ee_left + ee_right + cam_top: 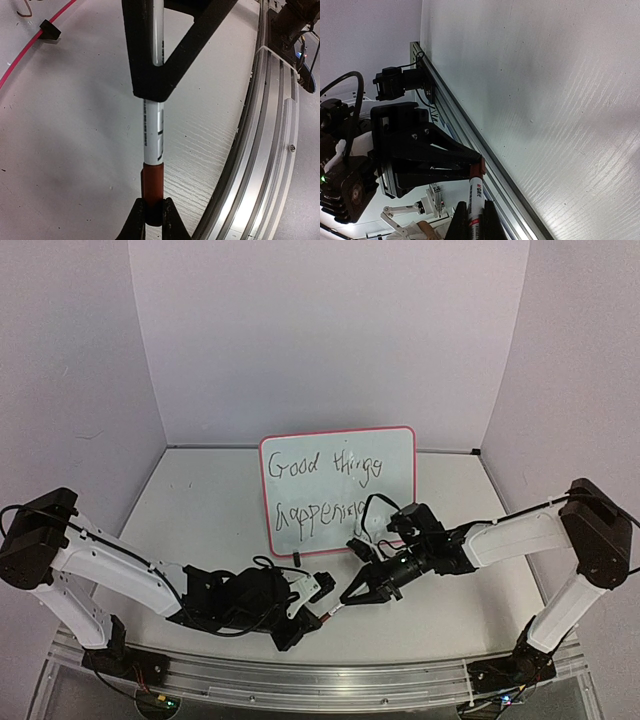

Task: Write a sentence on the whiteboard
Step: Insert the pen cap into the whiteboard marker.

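- Top view: the whiteboard (396, 512) stands upright at mid-table, towards the back wall, its face to the arms.
- The sentence (325, 485) sits on it in two black lines, "Good things" above "happening"; the last letters are partly masked by the right arm's cable.
- Both arms reach inward and meet in front of the board, low over the table (200, 510).
- The left gripper (318, 615) and right gripper (352, 596) face each other tip to tip, with the marker (335, 608) bridging them. Jaw positions are too small to judge here.
- Left wrist view: the left gripper (153, 212) is closed tight on the red cap (153, 180) of the marker (153, 140).
- The right gripper (150, 75) encloses the white barrel further up.
- A stretch of the whiteboard's pink frame (35, 40) and one black clip foot (49, 30) show at upper left, well apart from the marker.
- The rail (260, 150) runs along the right.
- Right wrist view: the right gripper (472, 222) is pinched shut on the marker's (476, 195) white barrel.
- The left gripper (470, 167) grips the cap (480, 167) at the far end.
- The whiteboard is out of this view.
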Tool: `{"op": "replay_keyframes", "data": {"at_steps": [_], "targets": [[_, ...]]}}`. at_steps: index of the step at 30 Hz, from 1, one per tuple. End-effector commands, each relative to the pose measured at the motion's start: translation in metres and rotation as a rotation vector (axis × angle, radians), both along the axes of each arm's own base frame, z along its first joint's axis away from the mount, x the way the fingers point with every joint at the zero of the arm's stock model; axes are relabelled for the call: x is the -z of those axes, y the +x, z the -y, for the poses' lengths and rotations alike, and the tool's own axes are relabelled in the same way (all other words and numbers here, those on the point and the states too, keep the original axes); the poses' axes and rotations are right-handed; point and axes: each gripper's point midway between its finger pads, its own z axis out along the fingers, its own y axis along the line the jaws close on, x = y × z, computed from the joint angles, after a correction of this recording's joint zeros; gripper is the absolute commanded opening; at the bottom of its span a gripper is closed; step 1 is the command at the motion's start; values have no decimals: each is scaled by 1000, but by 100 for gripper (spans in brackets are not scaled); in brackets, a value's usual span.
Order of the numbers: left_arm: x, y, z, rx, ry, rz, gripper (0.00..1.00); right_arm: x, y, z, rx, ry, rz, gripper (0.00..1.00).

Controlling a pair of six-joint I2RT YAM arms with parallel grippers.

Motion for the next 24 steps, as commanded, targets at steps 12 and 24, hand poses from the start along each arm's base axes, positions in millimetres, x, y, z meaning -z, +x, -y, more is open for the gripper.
{"op": "replay_keyframes", "data": {"at_steps": [12, 24], "targets": [[-99, 36, 50, -40, -333, 103, 0, -9, -7, -19, -27, 21, 60, 0], [-86, 71, -20, -246, -274, 90, 61, -7, 68, 27, 326, -86, 170, 0]]}}
